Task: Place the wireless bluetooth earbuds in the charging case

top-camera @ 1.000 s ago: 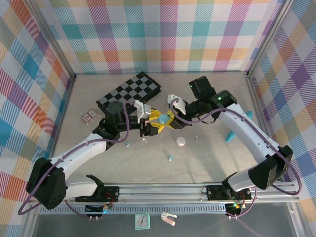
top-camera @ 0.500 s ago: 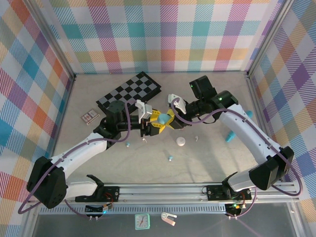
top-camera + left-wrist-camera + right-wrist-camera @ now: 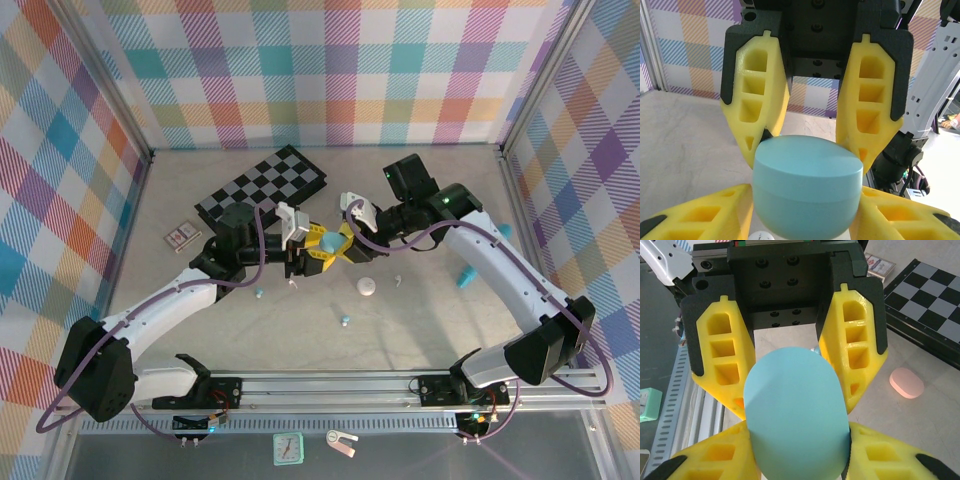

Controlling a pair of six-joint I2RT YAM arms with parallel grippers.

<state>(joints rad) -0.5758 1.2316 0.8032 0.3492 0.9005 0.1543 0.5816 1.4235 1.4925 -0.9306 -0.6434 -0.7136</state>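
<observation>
A teal pebble-shaped charging case point(image 3: 328, 240) hangs above the table's middle, lid closed. My left gripper point(image 3: 312, 246) is part open around it from the left and my right gripper point(image 3: 345, 238) is shut on it from the right. In the left wrist view the case point(image 3: 807, 187) sits between the yellow fingers point(image 3: 757, 125) of my left gripper point(image 3: 807, 155). In the right wrist view the case point(image 3: 797, 420) fills my right gripper point(image 3: 796, 395). Tiny earbuds lie on the table below: teal ones point(image 3: 258, 293) point(image 3: 345, 320) and white ones point(image 3: 293, 284) point(image 3: 397, 280).
A white case point(image 3: 367, 287) lies just right of centre and a pink case point(image 3: 906, 382) rests near the checkerboard point(image 3: 262, 185). A teal cylinder point(image 3: 466, 276) lies at the right. A small card box point(image 3: 182, 236) is at the left.
My left gripper's jaws have narrowed slightly around the teal case. Both arms and the case stay almost where they were.
</observation>
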